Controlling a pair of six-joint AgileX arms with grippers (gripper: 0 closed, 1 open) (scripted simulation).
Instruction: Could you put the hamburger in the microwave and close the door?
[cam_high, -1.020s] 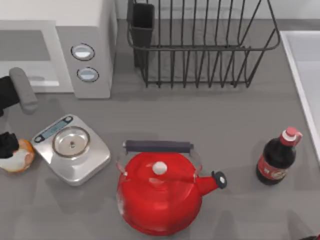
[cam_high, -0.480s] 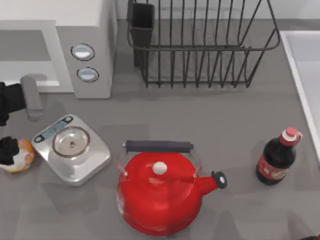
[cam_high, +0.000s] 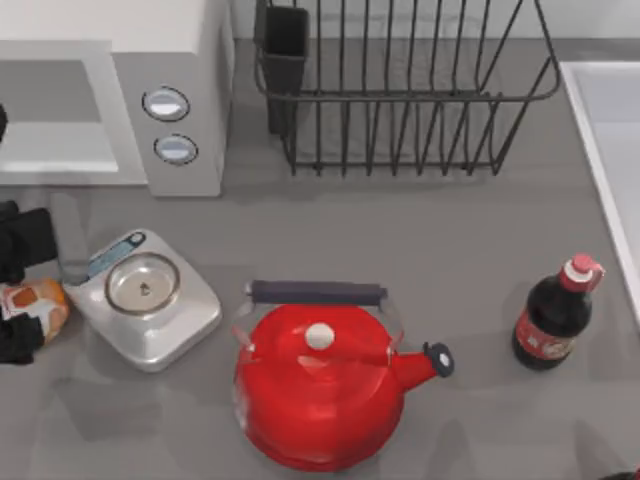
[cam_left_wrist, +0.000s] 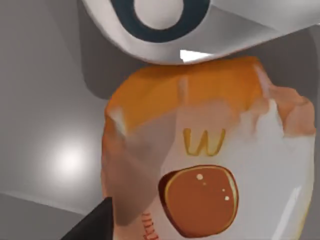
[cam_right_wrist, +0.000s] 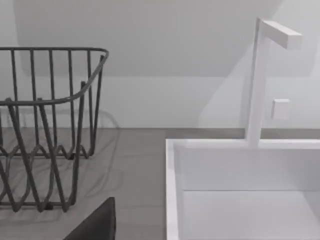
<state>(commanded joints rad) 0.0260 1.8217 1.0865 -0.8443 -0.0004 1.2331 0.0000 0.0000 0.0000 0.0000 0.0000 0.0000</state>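
From above, the left gripper (cam_high: 20, 290) sits at the table's far left edge, its dark fingers either side of the hamburger (cam_high: 35, 303), still open around it by the look of it, with the bun lying loose between them rather than held. Just beside the gripper on its inner side is the silver kitchen scale (cam_high: 145, 297), nearly touching the bun, so any sideways swing risks clipping it. Beyond the gripper stands the microwave (cam_high: 170, 90), its grey cavity (cam_high: 50, 110) open to view and its two knobs on the side panel; I cannot make out the door from here. That open cavity is, I judge, where the bun needs carrying once gripped. The red kettle (cam_high: 318, 385), the dish rack (cam_high: 400, 90) and the cola bottle (cam_high: 555, 315) are well apart from the gripper and out of the route. On the left wrist camera, the hamburger (cam_left_wrist: 210, 160) sits right up close with a dark finger (cam_left_wrist: 92, 225) against its edge (no hold yet, I'd say), the scale (cam_left_wrist: 165, 25) just beyond. The right wrist camera looks at the dish rack (cam_right_wrist: 45, 125) and a white sink (cam_right_wrist: 240, 180), the right arm parked away.
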